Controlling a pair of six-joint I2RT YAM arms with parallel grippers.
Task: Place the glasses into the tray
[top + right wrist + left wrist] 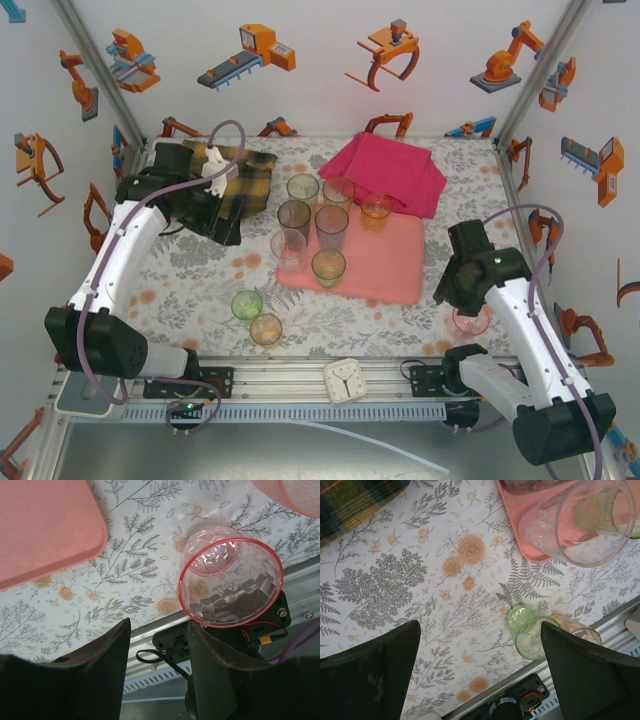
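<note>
Glasses [332,225] crowd the left half of the pink tray [400,270], while a green glass [527,630] and an amber glass [577,630] stand off it on the table [395,580], near the front rail. Left end effector [480,630] hangs wide open over the table, holding nothing. Right end effector [159,630] is partly open and empty, with a pink glass [230,575] just beside one finger, right of the tray

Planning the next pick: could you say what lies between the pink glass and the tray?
Just bare floral tablecloth, as the right wrist view shows.
</note>
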